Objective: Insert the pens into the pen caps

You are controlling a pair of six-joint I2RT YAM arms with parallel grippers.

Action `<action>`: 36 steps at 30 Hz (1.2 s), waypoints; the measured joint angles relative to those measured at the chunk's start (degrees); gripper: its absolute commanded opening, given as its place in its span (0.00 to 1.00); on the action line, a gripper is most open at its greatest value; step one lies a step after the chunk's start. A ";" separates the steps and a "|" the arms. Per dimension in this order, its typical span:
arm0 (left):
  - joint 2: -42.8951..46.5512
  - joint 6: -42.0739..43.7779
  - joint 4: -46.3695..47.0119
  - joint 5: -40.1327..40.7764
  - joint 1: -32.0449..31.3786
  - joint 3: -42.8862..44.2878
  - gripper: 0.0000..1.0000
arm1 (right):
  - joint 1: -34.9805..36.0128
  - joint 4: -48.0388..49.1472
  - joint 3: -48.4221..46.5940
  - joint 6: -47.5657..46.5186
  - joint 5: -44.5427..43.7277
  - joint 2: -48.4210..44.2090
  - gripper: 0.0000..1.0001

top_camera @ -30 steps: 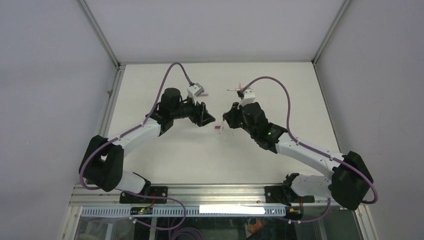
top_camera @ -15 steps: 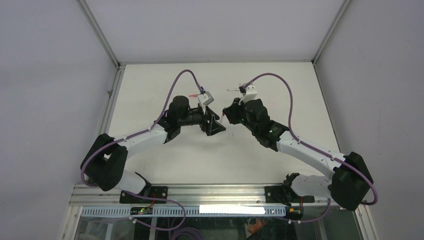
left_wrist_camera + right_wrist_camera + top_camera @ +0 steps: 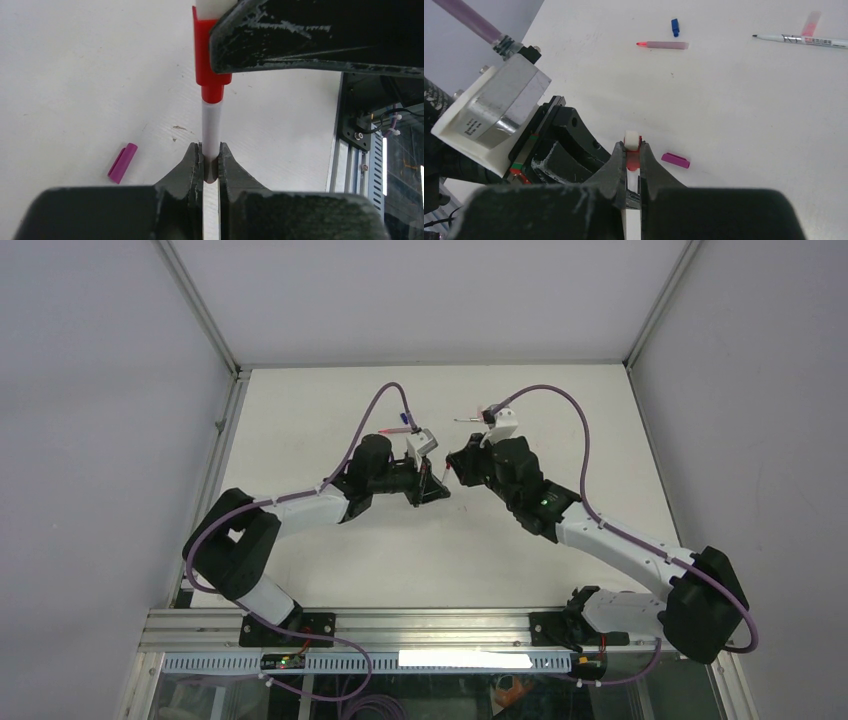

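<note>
Pen is held between both grippers over the middle of the table.

- Left gripper is clamped on the white barrel, jaws narrowed to pen width.
- Right gripper is clamped on the red section of the same pen. Its jaws are equally narrow, and the white end is seen poking out past the fingertips.
- Whether the red section is a cap or part of the pen cannot be told.

Magenta cap is seen lying flat on the table near the grippers, touched by nothing.

Further back, blue cap and pink pen lie near each other but not touching. White pen, dark-tipped, is seen well apart from them, to the right in the right wrist view.
</note>
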State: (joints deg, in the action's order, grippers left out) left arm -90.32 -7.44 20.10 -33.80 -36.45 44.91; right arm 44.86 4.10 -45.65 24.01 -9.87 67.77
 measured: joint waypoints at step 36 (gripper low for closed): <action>0.46 11.32 -18.58 8.83 -0.20 6.60 0.00 | 1.05 11.65 3.58 7.93 -3.08 6.73 0.00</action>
State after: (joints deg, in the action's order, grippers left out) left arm -89.86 3.88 1.52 -24.97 -36.64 51.51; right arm 45.91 15.75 -42.06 31.94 -12.95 74.50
